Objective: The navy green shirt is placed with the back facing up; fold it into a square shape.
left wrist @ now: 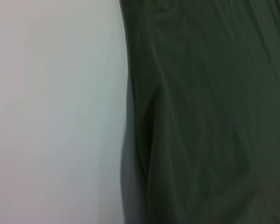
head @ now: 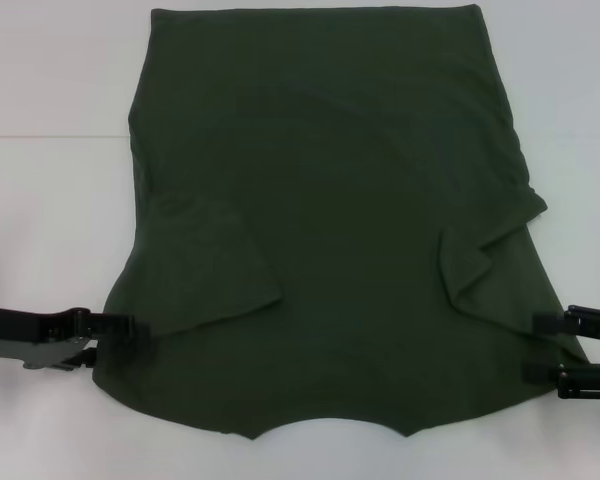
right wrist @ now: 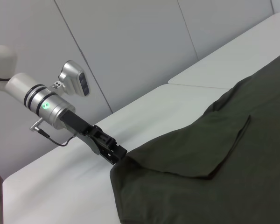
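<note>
The navy green shirt (head: 330, 230) lies flat on the white table, collar edge toward me, both sleeves folded inward onto the body. My left gripper (head: 130, 327) is at the shirt's left edge near the shoulder, and its jaws are open at the fabric; the right wrist view shows the left gripper (right wrist: 116, 156) at a slightly raised edge of the shirt (right wrist: 200, 172). My right gripper (head: 548, 350) is at the shirt's right edge, open, its two fingers apart. The left wrist view shows only the shirt (left wrist: 210, 116) on the table.
The white table (head: 50, 200) extends on both sides of the shirt, with a seam line (head: 40, 134) across its left part. Grey wall panels (right wrist: 130, 46) stand behind the table.
</note>
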You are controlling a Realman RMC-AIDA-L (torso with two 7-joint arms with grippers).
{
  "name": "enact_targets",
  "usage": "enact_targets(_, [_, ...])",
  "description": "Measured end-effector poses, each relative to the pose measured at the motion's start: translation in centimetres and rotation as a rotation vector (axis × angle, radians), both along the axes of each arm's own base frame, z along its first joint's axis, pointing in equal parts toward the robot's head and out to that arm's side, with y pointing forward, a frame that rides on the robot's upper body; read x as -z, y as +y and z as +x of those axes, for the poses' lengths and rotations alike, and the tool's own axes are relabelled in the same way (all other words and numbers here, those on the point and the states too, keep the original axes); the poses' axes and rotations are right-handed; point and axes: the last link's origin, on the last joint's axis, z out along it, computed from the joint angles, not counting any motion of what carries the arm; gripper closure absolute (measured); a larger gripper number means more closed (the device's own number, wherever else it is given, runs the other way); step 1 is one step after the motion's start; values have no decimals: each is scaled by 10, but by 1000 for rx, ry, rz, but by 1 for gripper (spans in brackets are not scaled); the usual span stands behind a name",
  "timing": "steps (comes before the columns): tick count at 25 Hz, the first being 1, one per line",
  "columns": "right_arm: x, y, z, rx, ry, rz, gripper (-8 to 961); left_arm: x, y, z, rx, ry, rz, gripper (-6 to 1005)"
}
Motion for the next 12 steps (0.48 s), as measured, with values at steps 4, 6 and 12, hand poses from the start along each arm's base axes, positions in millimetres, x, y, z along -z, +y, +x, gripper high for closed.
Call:
enact_targets(4, [-1,1,0,4,3,2,53,1,3,2,28,45,-6,66])
enact_targets(6, [-1,1,0,8,3,2,54,3,4,3,39,72,-16,115])
enact_targets(12, [-2,1,0,17,5,0,54,6,7,2,43,103,-21,416])
